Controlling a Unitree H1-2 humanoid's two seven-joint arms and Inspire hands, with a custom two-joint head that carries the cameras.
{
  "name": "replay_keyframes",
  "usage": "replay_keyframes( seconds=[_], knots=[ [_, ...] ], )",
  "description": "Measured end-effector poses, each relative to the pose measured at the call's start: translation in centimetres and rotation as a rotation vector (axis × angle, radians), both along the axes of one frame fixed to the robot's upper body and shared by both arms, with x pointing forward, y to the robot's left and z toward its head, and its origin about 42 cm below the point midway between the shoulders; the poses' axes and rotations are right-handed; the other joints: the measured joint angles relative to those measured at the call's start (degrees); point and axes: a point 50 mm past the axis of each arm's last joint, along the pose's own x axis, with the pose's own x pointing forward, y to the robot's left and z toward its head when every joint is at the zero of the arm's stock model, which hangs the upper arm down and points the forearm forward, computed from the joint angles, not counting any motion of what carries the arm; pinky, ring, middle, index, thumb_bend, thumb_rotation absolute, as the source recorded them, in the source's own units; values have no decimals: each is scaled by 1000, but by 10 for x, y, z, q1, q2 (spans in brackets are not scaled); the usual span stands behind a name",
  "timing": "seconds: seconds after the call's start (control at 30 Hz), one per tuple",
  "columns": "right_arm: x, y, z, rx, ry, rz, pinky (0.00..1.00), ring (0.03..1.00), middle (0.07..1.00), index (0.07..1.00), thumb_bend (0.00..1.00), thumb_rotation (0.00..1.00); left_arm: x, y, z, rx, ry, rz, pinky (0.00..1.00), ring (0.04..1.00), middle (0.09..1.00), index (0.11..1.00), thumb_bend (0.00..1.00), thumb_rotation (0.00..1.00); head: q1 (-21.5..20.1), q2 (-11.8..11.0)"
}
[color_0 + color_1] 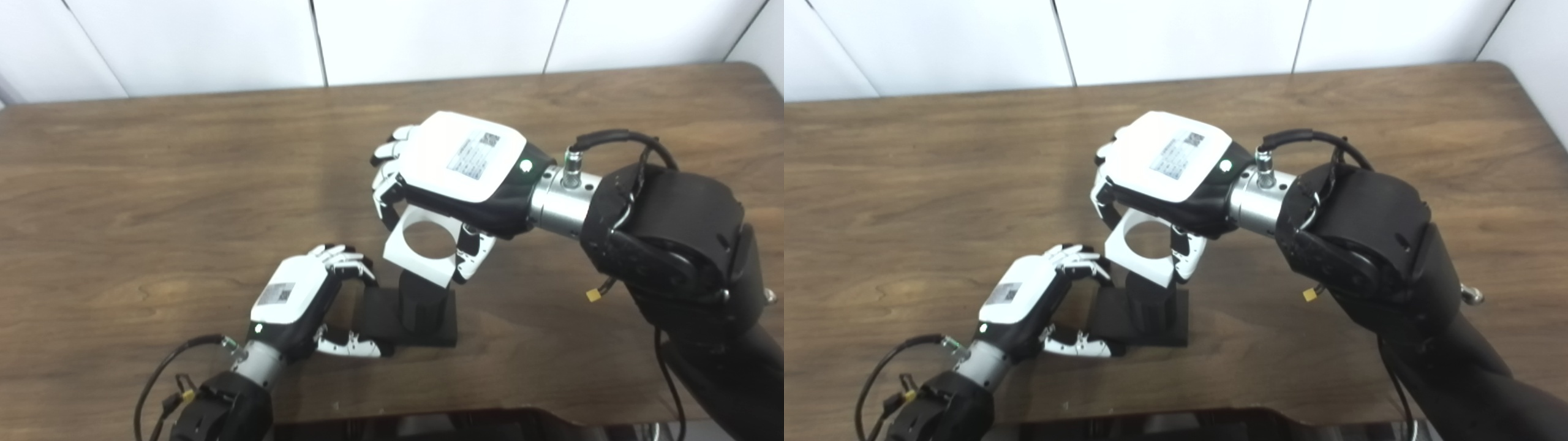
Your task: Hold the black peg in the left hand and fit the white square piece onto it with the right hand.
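Right hand (456, 171) pinches the white square piece (422, 246) between curled fingers and thumb, tilted, its lower edge over the top of the black peg (421, 300), which stands upright on its flat black base on the wooden table (153, 202). Left hand (300, 300) clasps that base's left end, fingers on the far edge and thumb along the near edge. Both eye views show the table's far right corner past the right arm.

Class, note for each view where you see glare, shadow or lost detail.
Left eye view: pale glare streaks the table; the black peg and its base merge into one dark mass. Right eye view: the right hand shell label is blurred, unreadable.
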Motion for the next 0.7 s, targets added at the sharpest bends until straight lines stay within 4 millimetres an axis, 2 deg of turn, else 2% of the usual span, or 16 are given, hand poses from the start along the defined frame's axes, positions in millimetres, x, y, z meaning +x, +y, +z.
replay_keyframes(
  seconds=[0.1,0.33,0.7],
  knots=[
    [-5,3,4,-12,-21,39,867,871,742,484,523,132,1,0,1,3,3,-4,928,881,799,486,521,48,-1,11],
    [-9,7,9,-7,-12,74,855,870,746,484,523,131,3,0,1,5,9,-9,933,887,804,485,521,48,-2,23],
    [-10,6,12,-42,6,101,833,856,739,484,523,131,4,1,2,9,12,-9,931,887,803,485,521,48,-3,25]
  ],
)
